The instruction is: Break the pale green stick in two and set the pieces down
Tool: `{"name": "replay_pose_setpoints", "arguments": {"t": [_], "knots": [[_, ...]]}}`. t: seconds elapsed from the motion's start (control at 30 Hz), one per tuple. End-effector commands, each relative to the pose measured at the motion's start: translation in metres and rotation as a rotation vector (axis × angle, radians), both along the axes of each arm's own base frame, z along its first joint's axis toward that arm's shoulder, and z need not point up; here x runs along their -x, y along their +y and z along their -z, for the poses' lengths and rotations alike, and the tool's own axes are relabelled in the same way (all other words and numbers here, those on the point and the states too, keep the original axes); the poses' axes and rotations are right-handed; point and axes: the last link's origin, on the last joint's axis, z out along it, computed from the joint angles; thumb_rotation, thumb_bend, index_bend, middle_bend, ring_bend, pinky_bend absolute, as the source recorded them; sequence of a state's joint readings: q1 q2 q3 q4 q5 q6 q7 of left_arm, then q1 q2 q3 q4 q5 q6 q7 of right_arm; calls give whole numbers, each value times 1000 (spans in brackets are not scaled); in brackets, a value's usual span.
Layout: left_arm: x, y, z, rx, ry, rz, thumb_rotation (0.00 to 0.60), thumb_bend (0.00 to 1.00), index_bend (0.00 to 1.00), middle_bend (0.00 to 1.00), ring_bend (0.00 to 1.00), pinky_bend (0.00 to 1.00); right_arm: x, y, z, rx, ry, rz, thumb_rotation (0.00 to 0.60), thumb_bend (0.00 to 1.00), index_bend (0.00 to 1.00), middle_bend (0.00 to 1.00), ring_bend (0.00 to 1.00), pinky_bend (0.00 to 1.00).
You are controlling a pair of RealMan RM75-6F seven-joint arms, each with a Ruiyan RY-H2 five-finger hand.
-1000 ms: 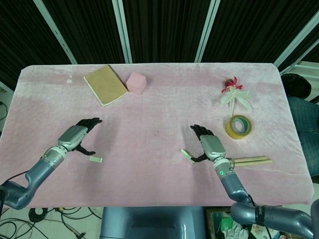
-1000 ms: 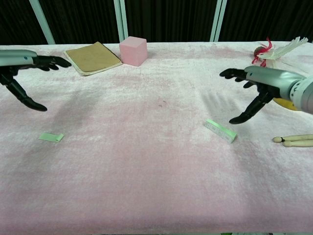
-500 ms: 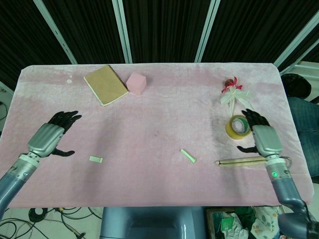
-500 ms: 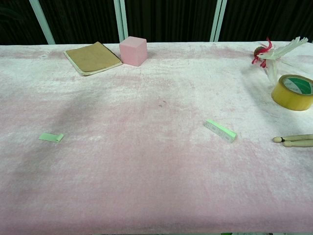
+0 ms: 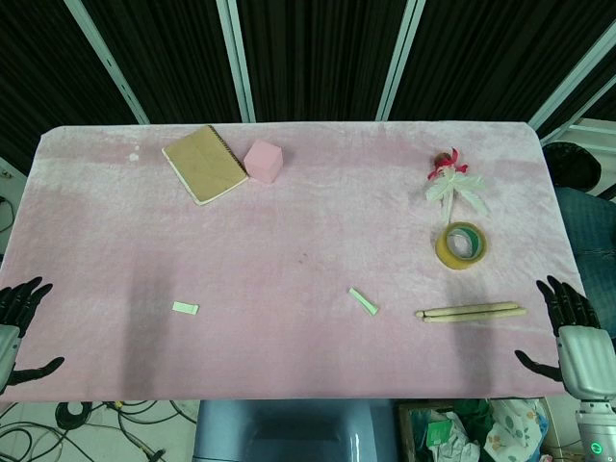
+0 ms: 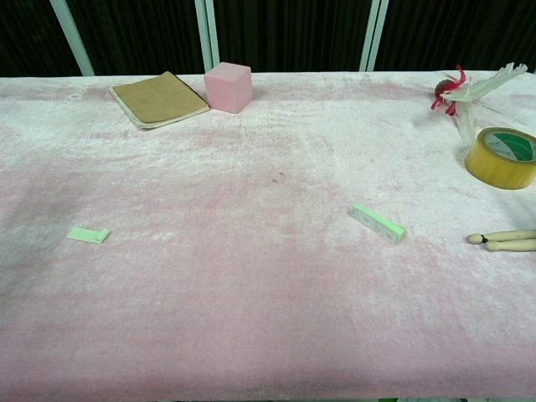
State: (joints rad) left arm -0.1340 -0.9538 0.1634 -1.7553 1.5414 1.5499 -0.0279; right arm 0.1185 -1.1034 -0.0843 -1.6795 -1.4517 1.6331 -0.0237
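The pale green stick lies in 2 pieces on the pink cloth of the table (image 5: 289, 212). The shorter piece (image 5: 185, 308) sits in the lower left part of the head view, flat on the cloth; in the chest view it shows at the left (image 6: 87, 235). The longer piece (image 5: 363, 301) lies right of centre in the head view, angled from upper left to lower right, and shows right of centre in the chest view (image 6: 378, 224). The 2 pieces are well apart, and neither hand touches them.

The left hand (image 5: 13, 327) shows only at the lower left edge of the head view, over the table's lower left part, its dark fingers spread apart and holding nothing. The right hand (image 5: 568, 332) is at the lower right corner of the same view, over the table's right edge, fingers also spread and holding nothing. Neither hand appears in the chest view.

In the upper left of the head view a brown notebook (image 5: 204, 164) lies flat with a pink cube (image 5: 263, 160) just beside its right corner. On the right side, a red and white feathered ornament (image 5: 452, 180) lies above a roll of yellow tape (image 5: 461, 245). Below the tape, a pair of wooden sticks (image 5: 472, 311) lies side by side, nearly horizontal, near the right edge.
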Motion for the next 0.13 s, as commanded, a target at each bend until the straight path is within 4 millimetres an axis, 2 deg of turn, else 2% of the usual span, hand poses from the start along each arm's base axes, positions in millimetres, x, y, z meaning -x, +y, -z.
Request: {"name": "replay_pose_setpoints", "arguments": {"t": [0.03, 0.13], "knots": [[2, -4, -1, 0, -31, 0, 600, 126, 61, 0, 0, 0, -6, 12, 2, 14, 14, 15, 600, 0, 0, 0, 0, 83], [1, -2, -3, -12, -39, 16, 600, 126, 63, 0, 0, 0, -13, 16, 0, 13, -18, 19, 600, 0, 0, 0, 0, 83]]}}
